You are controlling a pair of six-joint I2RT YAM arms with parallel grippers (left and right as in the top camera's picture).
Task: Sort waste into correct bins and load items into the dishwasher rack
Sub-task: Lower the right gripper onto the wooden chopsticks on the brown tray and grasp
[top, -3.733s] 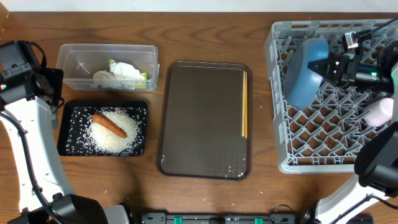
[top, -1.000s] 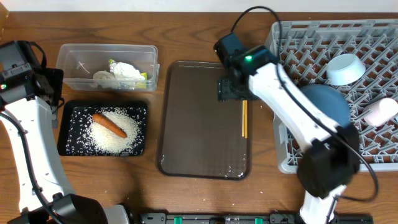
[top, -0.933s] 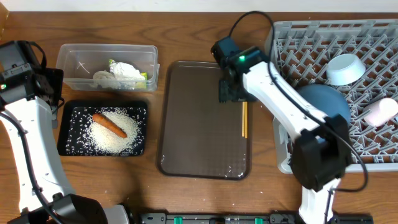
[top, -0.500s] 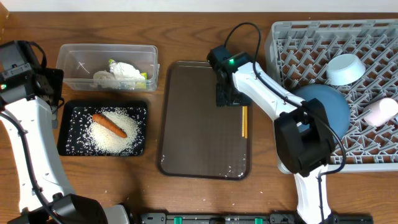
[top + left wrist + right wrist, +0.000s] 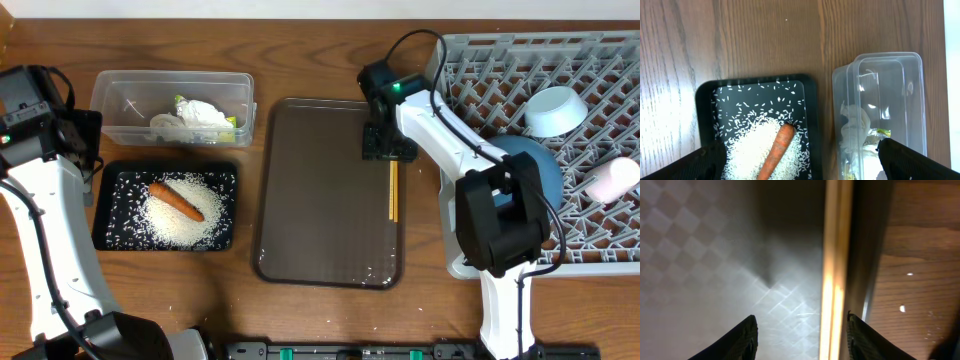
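Thin wooden chopsticks (image 5: 393,192) lie along the right edge of the brown serving tray (image 5: 320,200). My right gripper (image 5: 388,146) is down over their far end. In the right wrist view the right gripper (image 5: 801,316) is open and straddles the chopsticks (image 5: 836,255), which run close to the right finger (image 5: 867,340). The grey dishwasher rack (image 5: 450,120) holds the dark-blue bowl (image 5: 530,172), the light-blue bowl (image 5: 555,110) and the cup (image 5: 612,180). My left gripper (image 5: 800,170) hangs wide open and empty above the black tray (image 5: 705,105), with its carrot (image 5: 777,155) and rice (image 5: 747,155).
The clear tub (image 5: 110,100) behind the black tray (image 5: 110,215) holds a crumpled white wrapper (image 5: 200,115) and a yellow-green packet (image 5: 231,122).
The right gripper slid right across the brown tray onto the chopsticks' far end, and its jaws narrowed. Before that it left the dark-blue bowl in the rack. The left arm stayed still.
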